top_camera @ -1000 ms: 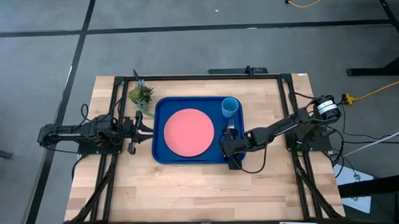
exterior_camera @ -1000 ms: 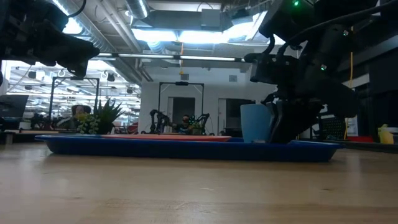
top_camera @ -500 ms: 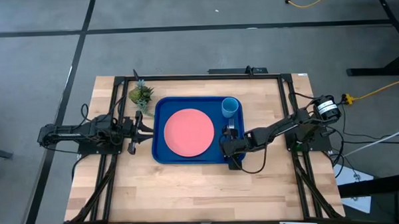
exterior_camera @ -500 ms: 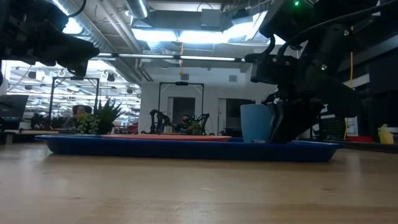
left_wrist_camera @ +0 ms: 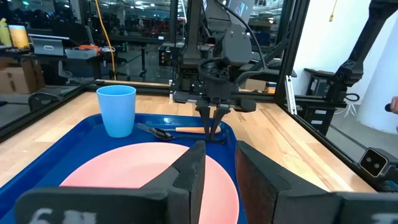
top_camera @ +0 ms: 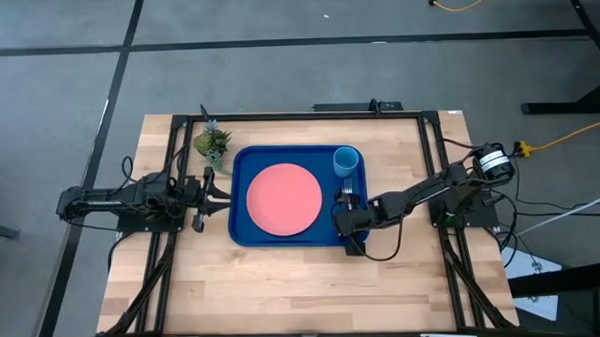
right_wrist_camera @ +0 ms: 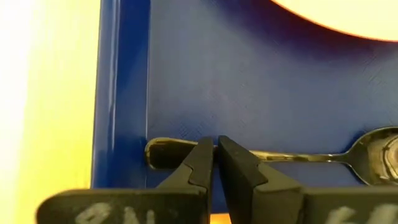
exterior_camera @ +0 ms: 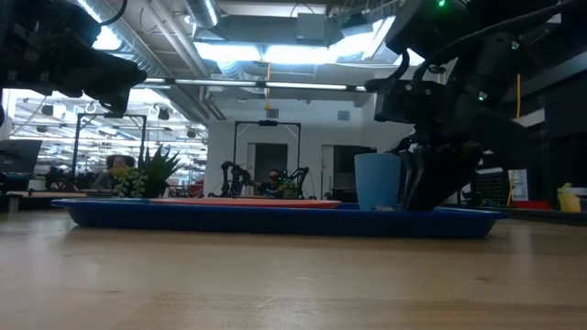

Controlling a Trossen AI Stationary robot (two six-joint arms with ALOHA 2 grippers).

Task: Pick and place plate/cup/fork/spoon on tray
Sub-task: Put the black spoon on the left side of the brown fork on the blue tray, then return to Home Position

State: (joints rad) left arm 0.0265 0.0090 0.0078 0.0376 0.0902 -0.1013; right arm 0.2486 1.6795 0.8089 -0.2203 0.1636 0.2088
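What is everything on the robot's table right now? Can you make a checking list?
Surface: pale wooden table, black frame rails along its edges.
Job's things: deep-blue rectangular tray holds the round salmon-pink plate, light-blue cup, tan-handled fork and dark shiny spoon.
Clutter: small green plant beside the tray.
Tools: right tool down at the spoon's handle, fingers nearly together; left tool waits by the tray's left edge, open.
Cables: yellow cable on the floor.
Surroundings: grey floor, workshop behind.
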